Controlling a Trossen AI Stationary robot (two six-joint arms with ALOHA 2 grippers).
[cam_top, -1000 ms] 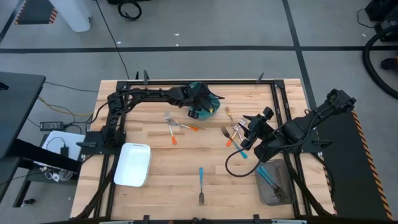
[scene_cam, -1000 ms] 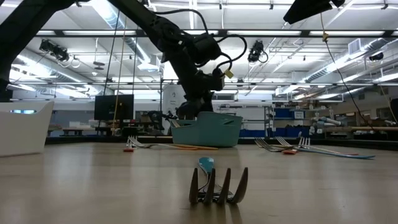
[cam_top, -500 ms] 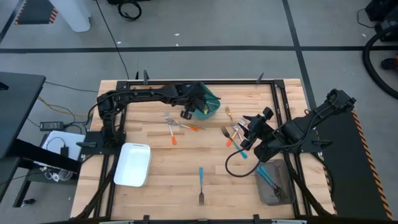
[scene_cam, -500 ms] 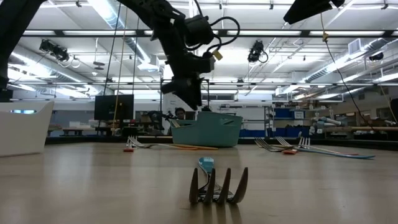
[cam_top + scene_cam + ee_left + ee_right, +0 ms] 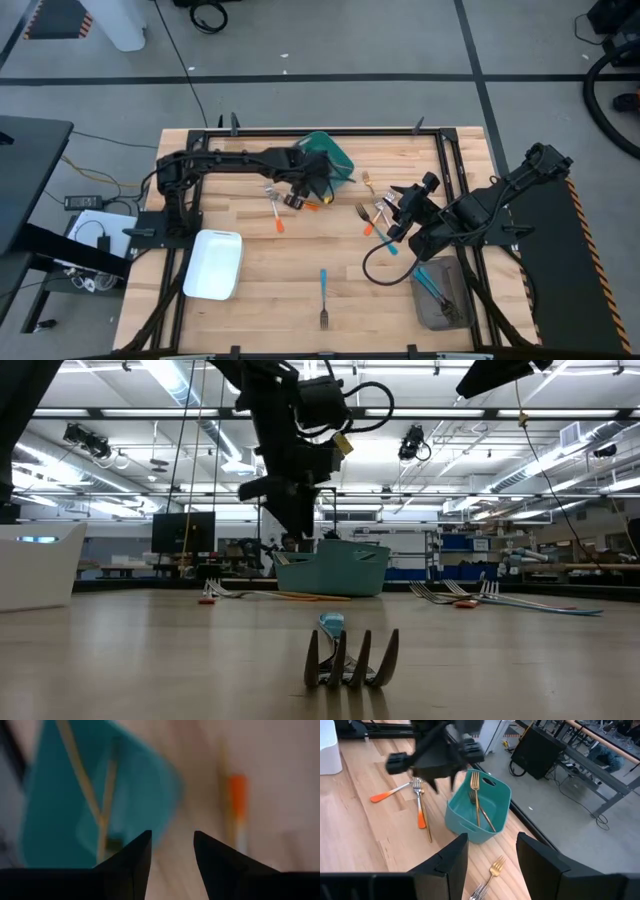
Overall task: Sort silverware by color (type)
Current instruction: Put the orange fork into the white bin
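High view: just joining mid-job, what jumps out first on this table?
The teal bin at the table's far edge, gold forks standing in it, with the left gripper open just beside it over the orange-handled forks. A lone blue-handled fork lies near the front edge. The right gripper hovers open by a cluster of forks.

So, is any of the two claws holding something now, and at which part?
Nothing is held. The left claw is open and empty beside the teal bin; the right claw is open and empty too.
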